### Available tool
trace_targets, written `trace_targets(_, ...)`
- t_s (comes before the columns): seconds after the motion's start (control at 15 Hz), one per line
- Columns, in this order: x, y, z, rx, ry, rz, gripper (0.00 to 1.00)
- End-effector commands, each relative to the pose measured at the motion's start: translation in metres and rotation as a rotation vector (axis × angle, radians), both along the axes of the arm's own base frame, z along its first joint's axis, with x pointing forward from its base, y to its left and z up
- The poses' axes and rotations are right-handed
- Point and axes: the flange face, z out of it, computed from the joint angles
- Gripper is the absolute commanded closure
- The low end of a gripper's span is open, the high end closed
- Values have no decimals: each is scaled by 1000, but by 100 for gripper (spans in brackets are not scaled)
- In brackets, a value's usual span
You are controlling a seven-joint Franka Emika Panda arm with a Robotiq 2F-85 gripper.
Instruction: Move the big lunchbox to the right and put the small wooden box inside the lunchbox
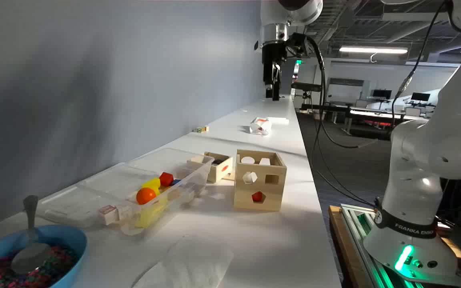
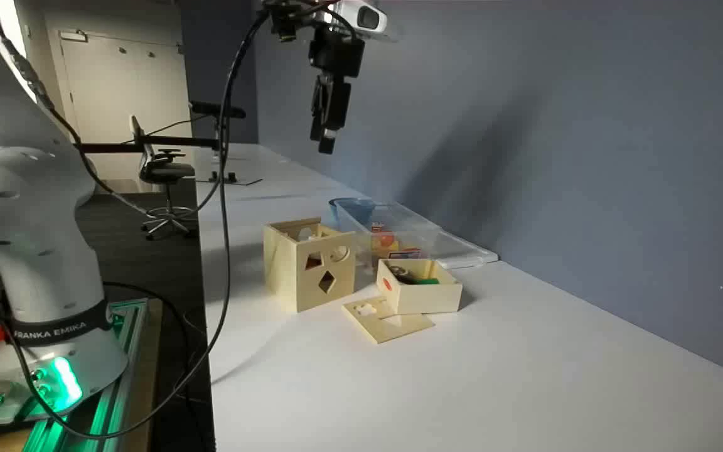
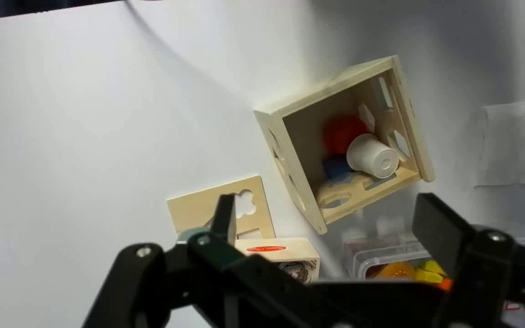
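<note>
The big lunchbox (image 1: 198, 178) is the clear tub near the wall, holding several red, orange and yellow shapes. It also shows in an exterior view (image 2: 361, 237) and partly in the wrist view (image 3: 394, 249), where the gripper hides much of it. The small wooden box (image 1: 221, 170) stands close by the lunchbox's end, outside it, with dark and green things inside. It also shows in an exterior view (image 2: 427, 297) and in the wrist view (image 3: 285, 248), partly hidden by a finger. My gripper (image 3: 331, 219) is open and empty, high above the table in both exterior views (image 1: 272, 95) (image 2: 325, 143).
A taller wooden cube (image 1: 259, 186) with holes and loose shapes stands beside the small box. A thin wooden lid (image 2: 386, 323) lies in front of that box. A blue bowl (image 1: 70, 244) with a spoon and a thin white sheet (image 1: 190, 260) lie nearby. A wall (image 2: 556, 157) runs behind.
</note>
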Motion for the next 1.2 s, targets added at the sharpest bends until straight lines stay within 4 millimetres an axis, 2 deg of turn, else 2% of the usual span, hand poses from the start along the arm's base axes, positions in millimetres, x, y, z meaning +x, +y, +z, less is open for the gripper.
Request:
trace_targets(0.0, 0, 0, 0, 0, 1, 0, 0)
trace_targets(0.27, 33, 5, 3, -23, -179, -35, 0)
trace_targets(0.53, 72, 25, -7, 6, -319, -47, 0)
trace_targets(0.67, 95, 41, -23, 28, -330, -31, 0)
trace_targets(0.73, 108, 53, -38, 46, -310, -18, 0)
trace_targets(0.93, 131, 72, -76, 27, -277, -5, 0)
trace_targets(1.0, 136, 73, -90, 3, -240, -17, 0)
trace_targets(1.07, 120, 71, -75, 17, -265, 8, 0)
trace_targets(1.13, 125, 74, -86, 17, -247, 10, 0)
